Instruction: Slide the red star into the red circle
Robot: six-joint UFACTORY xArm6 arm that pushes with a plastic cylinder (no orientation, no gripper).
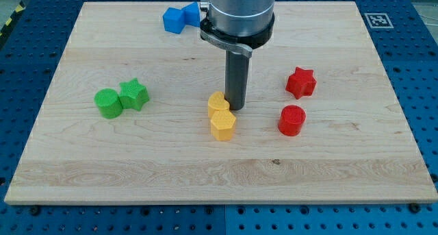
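Observation:
The red star [300, 82] lies on the wooden board at the view's right. The red circle [291, 120] lies just below it, a short gap apart. My tip [237, 109] rests on the board near the middle, touching the right side of a yellow block [218, 103]. The tip is well to the left of both red blocks.
A yellow hexagon [222, 125] sits just below the other yellow block. A green circle [108, 103] and a green star [133, 94] touch at the view's left. Two blue blocks [181, 18] lie at the top, just left of the arm. The board's right edge [390, 91] is well away from the red blocks.

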